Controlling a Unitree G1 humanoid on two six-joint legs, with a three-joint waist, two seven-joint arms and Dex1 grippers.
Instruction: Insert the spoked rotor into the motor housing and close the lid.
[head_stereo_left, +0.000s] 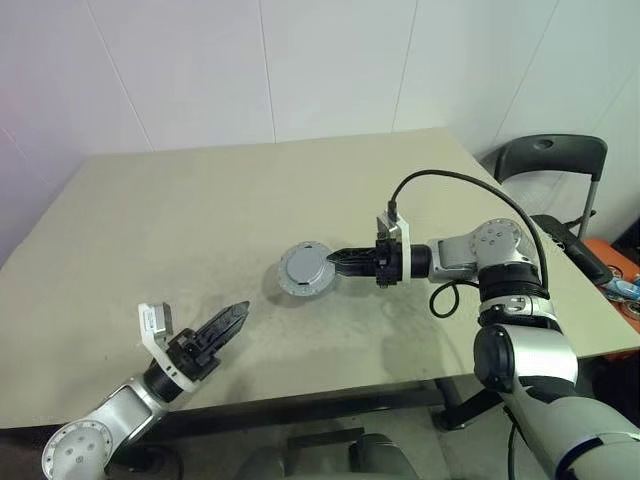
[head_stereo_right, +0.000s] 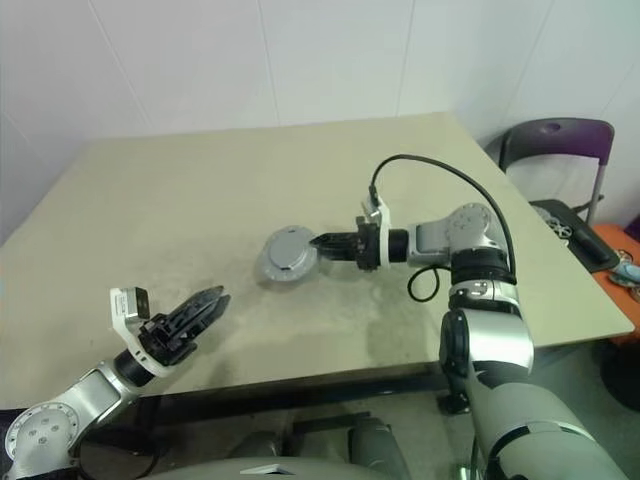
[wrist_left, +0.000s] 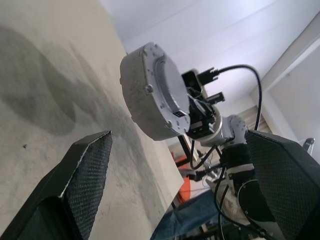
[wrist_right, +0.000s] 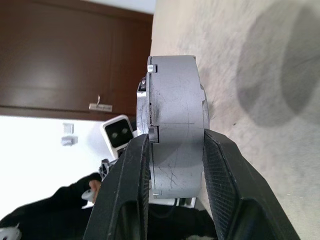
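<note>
The right hand (head_stereo_left: 338, 260) is clamped on the side wall of the motor housing (head_stereo_left: 306, 270), with the lid (wrist_left: 167, 90) already on it, holding the assembly just above the middle of the desk (head_stereo_left: 200, 220). The left hand (head_stereo_left: 232, 322) hangs released near the desk's front edge, its 2 fingers (wrist_left: 82, 180) spread wide, well apart from the housing.

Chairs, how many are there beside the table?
1. A dark plastic chair with a metal frame stands past the far right corner of the beige table. Others may be hidden outside the views.
</note>
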